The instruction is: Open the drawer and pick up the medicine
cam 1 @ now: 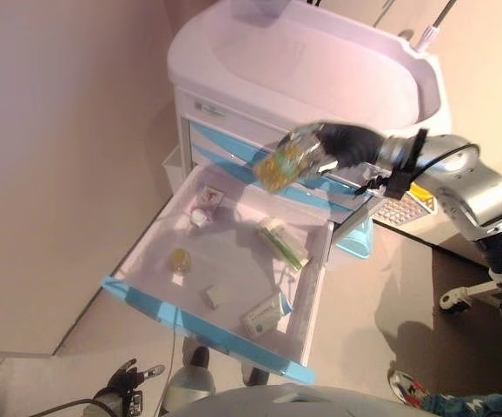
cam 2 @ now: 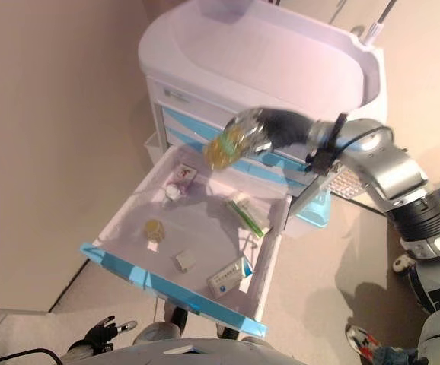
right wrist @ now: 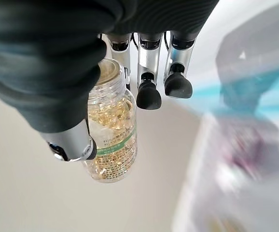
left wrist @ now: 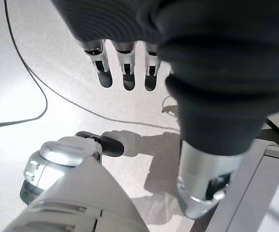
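A clear medicine bottle point(cam 1: 279, 162) of yellow capsules hangs in the air above the back of the open drawer point(cam 1: 201, 334), which has a blue front edge. My right hand point(cam 1: 325, 146) is shut on it; in the right wrist view the thumb point(right wrist: 67, 130) and fingers point(right wrist: 148, 92) clamp the bottle point(right wrist: 111, 145) near its neck. The drawer is pulled far out of the white cart point(cam 1: 303, 61). My left hand point(cam 1: 126, 380) hangs low by the floor at the lower left, fingers point(left wrist: 125, 72) relaxed and holding nothing.
Inside the drawer lie a small yellow jar point(cam 1: 180, 259), a green-and-white pack point(cam 1: 282, 242), a white box point(cam 1: 263, 315), a small white box point(cam 1: 212, 297) and a little bottle point(cam 1: 201, 217). A wall runs along the left. A person's shoe point(cam 1: 406, 387) shows at lower right.
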Controlling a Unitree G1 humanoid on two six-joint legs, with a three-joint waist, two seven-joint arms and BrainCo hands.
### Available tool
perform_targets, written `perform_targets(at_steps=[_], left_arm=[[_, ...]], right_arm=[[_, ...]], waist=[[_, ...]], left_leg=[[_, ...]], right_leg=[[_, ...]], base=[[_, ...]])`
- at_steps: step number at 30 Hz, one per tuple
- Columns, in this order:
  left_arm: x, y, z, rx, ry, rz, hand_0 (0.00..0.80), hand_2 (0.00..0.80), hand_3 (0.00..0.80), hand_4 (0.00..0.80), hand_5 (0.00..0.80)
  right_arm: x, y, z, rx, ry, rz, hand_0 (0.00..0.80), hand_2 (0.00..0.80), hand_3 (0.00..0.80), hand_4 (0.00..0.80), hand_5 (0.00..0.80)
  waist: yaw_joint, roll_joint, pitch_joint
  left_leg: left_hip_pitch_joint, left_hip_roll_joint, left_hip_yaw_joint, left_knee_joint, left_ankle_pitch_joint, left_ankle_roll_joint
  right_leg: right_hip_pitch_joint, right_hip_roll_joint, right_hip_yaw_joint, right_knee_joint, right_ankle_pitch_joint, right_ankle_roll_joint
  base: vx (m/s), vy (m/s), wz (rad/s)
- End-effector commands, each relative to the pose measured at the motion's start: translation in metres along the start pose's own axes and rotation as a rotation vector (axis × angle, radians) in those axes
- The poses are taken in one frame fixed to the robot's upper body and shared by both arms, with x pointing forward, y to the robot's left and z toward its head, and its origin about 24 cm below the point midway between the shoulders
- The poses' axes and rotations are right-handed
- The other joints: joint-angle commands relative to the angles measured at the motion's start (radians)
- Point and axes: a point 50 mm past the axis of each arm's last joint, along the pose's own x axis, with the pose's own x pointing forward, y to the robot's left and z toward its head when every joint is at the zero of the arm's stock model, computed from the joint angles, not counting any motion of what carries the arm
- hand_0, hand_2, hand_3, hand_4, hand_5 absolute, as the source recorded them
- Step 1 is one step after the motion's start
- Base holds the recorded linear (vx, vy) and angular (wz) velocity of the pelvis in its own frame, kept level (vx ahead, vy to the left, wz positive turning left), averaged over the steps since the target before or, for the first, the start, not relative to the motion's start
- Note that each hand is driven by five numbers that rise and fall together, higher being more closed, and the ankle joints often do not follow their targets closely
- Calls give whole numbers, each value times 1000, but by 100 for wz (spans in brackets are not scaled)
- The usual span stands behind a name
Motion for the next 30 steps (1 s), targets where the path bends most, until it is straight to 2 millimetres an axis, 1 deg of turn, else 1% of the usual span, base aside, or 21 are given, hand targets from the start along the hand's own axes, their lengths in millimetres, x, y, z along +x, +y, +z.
perform_targets(at_steps=[1,2,3,4,6,9,10,12,15,18,23,27,28,30], left_arm=[[-3,6,-16,54,59,5,0,0,0,0,0],[-3,6,-18,54,64,3,0,0,0,0,0],[-4,6,-21,58,78,1,0,0,0,0,0],[-4,6,-22,59,82,1,0,0,0,0,0],[-5,7,-26,68,101,2,0,0,0,0,0],[-6,7,-30,77,115,3,0,0,0,0,0],[-6,7,-32,83,122,5,0,0,0,0,0],[-7,8,-34,85,128,7,0,0,0,0,0],[-7,9,-35,84,133,13,0,0,0,0,0],[-7,10,-33,87,133,16,0,0,0,0,0],[-6,11,-30,87,120,15,0,0,0,0,0],[-6,9,-27,101,105,5,0,0,0,0,0],[-6,8,-26,103,102,3,0,0,0,0,0],[-6,9,-24,111,92,1,0,0,0,0,0]], right_arm=[[-7,-32,35,38,-199,-180,800,800,800,800,800],[-10,-38,37,65,-219,-222,800,800,800,800,800],[-17,-52,39,123,-254,-302,800,800,800,800,800],[-19,-56,39,135,-255,-326,800,800,800,800,800],[-31,-76,42,186,-279,-456,800,800,800,800,800],[-42,-96,43,198,-272,-581,800,800,800,800,800],[-47,-105,41,206,-261,-645,800,800,800,800,800],[-52,-116,40,192,-230,-711,800,800,800,800,800],[-58,-129,38,106,-131,-796,800,800,800,800,800],[-60,-138,38,-29,-3,-848,800,800,800,800,800],[-64,-154,48,-261,222,-881,800,800,800,800,800],[-70,-165,54,-400,386,-901,800,800,800,800,800],[-71,-166,55,-419,410,-898,800,800,800,800,800],[-73,-169,55,-495,513,-876,800,800,800,800,800]], waist=[[-3,8,-71],[-5,10,-74],[-6,13,-82],[-6,14,-84],[-3,17,-90],[4,20,-92],[10,21,-92],[17,23,-89],[27,23,-84],[35,21,-79],[45,16,-67],[65,11,-58],[67,11,-57],[81,7,-51]], left_leg=[[-14,-48,-25,8,-66,19],[-12,-49,-26,7,-67,19],[-8,-50,-25,7,-69,19],[-7,-50,-25,7,-69,20],[-2,-52,-26,6,-72,20],[-2,-54,-30,7,-73,20],[-2,-54,-32,7,-72,20],[-2,-55,-35,8,-72,20],[-2,-57,-42,10,-71,21],[-4,-60,-51,9,-67,21],[-8,-62,-68,12,-62,21],[-13,-66,-89,12,-59,22],[-14,-66,-92,13,-58,22],[-22,-68,-104,13,-54,23]], right_leg=[[2,-7,19,71,-3,61],[4,-7,20,72,-4,60],[6,-7,19,74,-6,59],[7,-7,20,74,-7,58],[12,-7,16,75,-11,57],[13,-7,13,76,-14,54],[13,-7,10,77,-15,53],[14,-8,6,78,-16,52],[16,-8,0,80,-18,48],[16,-6,-3,80,-18,45],[12,-7,-10,87,-19,41],[15,-5,-19,86,-21,39],[15,-5,-21,87,-22,38],[14,-5,-30,87,-23,37]], base=[[58,36,-4],[73,39,-1],[64,32,-3],[76,32,-5],[58,15,-2],[13,3,1],[0,0,0],[20,2,5],[18,-1,10],[21,-10,8],[18,-11,4],[38,-10,13],[39,-17,12],[27,-17,14]])
